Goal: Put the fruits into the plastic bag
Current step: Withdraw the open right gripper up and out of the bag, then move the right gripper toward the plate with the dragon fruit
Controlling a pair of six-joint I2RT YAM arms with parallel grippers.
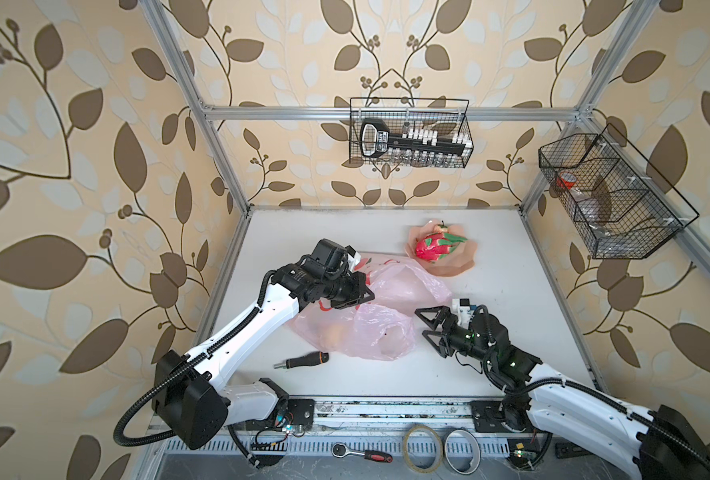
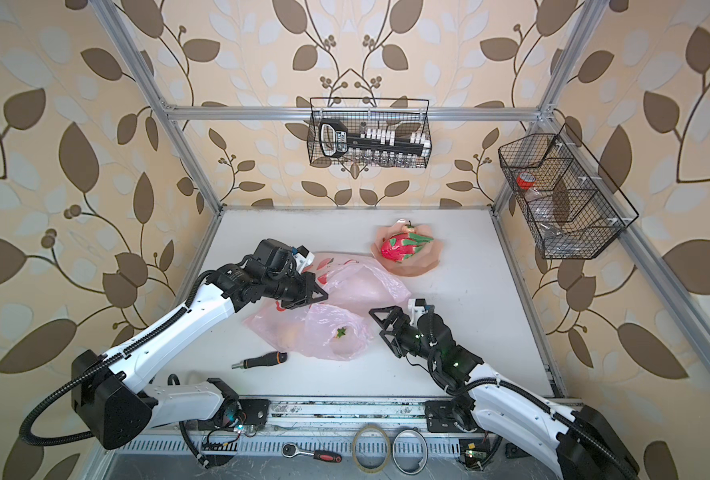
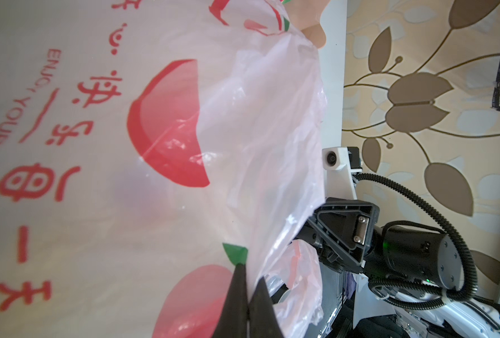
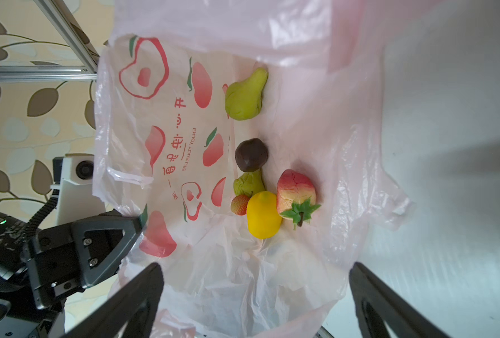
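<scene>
The pale-pink plastic bag (image 1: 382, 332) (image 2: 332, 328) lies mid-table with its mouth toward my right arm. My left gripper (image 1: 368, 296) (image 3: 250, 272) is shut on the bag's upper rim and holds it up. My right gripper (image 1: 422, 322) (image 4: 256, 266) stands open just outside the mouth, with nothing between its fingers. Inside the bag (image 4: 301, 263) lie a green pear (image 4: 246, 96), a dark plum (image 4: 251, 154), a yellow lemon (image 4: 263, 215), a strawberry (image 4: 295, 190) and smaller fruits. The dragon fruit (image 1: 436, 245) (image 2: 403, 246) rests on the peach-coloured plate (image 1: 453, 268).
A black-handled screwdriver (image 1: 301, 359) lies in front of the bag. Wire baskets hang on the back frame (image 1: 411, 133) and the right frame (image 1: 611, 195). Two tape rolls (image 1: 422, 449) and a ratchet (image 1: 361, 453) sit below the table's front rail.
</scene>
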